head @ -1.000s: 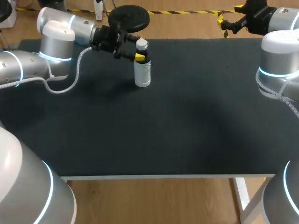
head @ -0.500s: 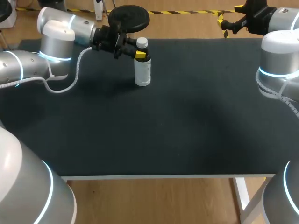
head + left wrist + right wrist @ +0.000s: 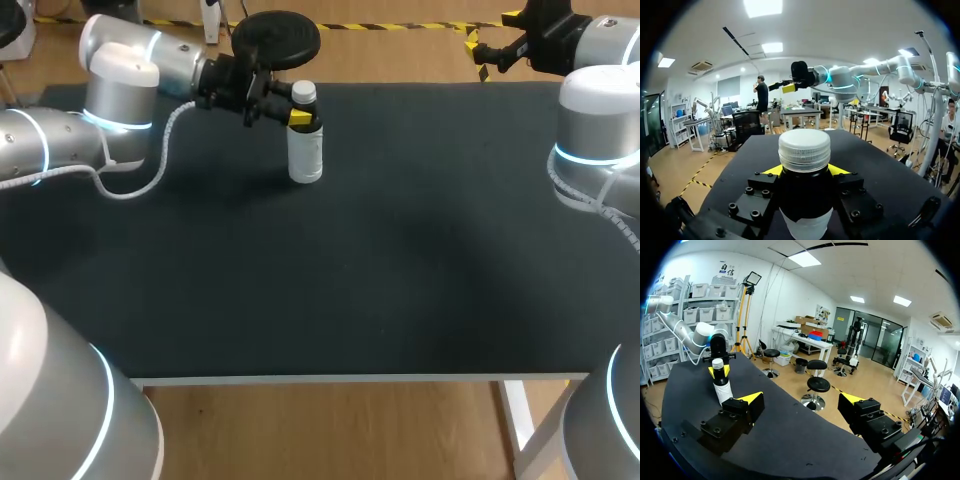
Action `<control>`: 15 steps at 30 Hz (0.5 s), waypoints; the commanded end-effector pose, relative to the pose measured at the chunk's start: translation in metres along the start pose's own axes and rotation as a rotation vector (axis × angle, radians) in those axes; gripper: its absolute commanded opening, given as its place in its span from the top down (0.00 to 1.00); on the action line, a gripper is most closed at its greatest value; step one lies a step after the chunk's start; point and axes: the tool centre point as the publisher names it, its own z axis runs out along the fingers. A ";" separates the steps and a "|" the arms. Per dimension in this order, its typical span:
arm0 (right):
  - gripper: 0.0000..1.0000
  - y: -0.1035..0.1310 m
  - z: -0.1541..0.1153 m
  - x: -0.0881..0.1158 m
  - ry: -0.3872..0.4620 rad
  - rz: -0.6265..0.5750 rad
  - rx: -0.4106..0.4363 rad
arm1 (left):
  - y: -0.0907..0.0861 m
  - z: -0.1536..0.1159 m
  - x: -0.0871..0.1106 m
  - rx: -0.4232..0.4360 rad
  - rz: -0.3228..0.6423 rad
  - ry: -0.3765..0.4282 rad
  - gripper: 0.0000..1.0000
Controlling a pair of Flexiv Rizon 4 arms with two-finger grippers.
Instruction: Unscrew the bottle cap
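Around the dark neck of the bottle (image 3: 305, 155), just under its white cap (image 3: 304, 93), my left gripper (image 3: 304, 118) is closed. Both yellow-tipped fingers press against the neck from opposite sides, and it has hold of nothing else. From my left wrist, the bottle (image 3: 805, 205) fills the space between the fingers. The ribbed cap (image 3: 804, 150) stands clear above the yellow tips and is seated on the neck.

The bottle stands upright on the black table (image 3: 380, 260). The table's far edge runs near behind the bottle, the near edge lies well apart from it, and most of the table stretches away to the bottle's right. My left arm comes at the bottle roughly level, from its left.

My right gripper (image 3: 480, 52) hangs well apart from the bottle, off to its right and past the table's far edge. Its fingers are spread wide with nothing between them. From my right wrist, the bottle (image 3: 722, 387) shows far ahead of that gripper across the table, with the left gripper's yellow tips at its neck.
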 end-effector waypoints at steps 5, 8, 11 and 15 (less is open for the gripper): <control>0.00 0.000 0.000 0.000 0.001 0.000 0.001 | 0.001 -0.002 0.001 0.006 0.009 0.000 1.00; 0.00 0.000 0.000 0.000 0.001 0.000 0.001 | 0.001 -0.001 0.002 0.002 0.012 0.007 1.00; 0.00 0.000 0.000 0.000 0.001 0.000 0.001 | 0.000 0.000 0.002 -0.001 0.017 0.015 1.00; 0.00 0.000 0.000 0.000 0.001 0.000 0.001 | 0.000 0.000 0.002 -0.002 0.017 0.016 1.00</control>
